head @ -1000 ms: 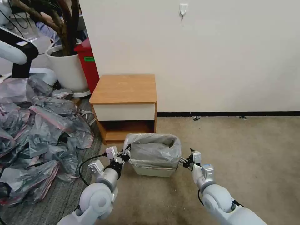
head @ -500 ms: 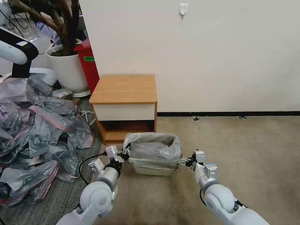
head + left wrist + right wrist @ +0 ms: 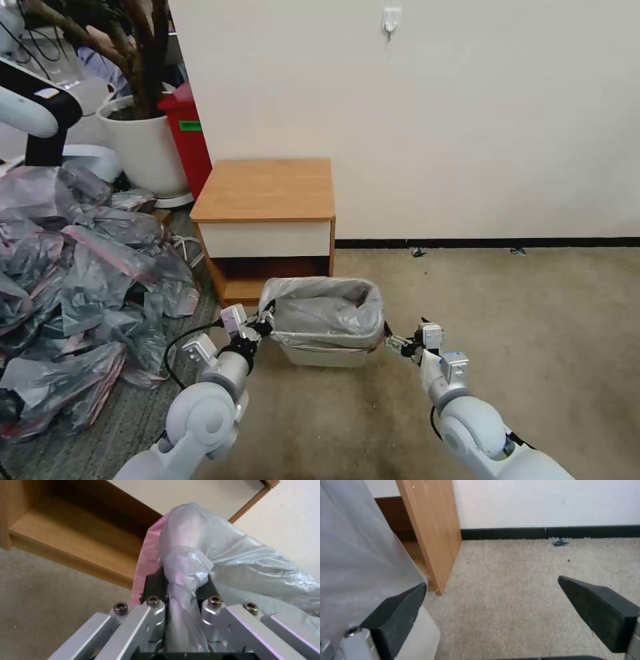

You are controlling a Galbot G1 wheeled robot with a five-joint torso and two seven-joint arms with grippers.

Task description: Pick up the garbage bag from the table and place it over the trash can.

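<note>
Garbage bag is draped over the trash can, grey film covering the rim and hanging down the upper walls; cream plastic shows below the film on the near side. The can stands on the beige carpet, just in front of the table, near its open shelf recess.

Left gripper sits at the can's left rim. In the left wrist view its two dark fingers are clamped on a gathered fold of the bag, with the pink band bunched against one finger. The table's recess lies just behind.

Right gripper is just beside the can's right side, fingertips close to the bag's lower edge. In the right wrist view the black fingers are spread wide, nothing between them; one finger lies against the bag film and the cream wall of the can, the other stands over bare carpet.

To the left, a heap of similar grey-pink bags lies on the floor, with a white plant pot and a red bin farther back.
</note>
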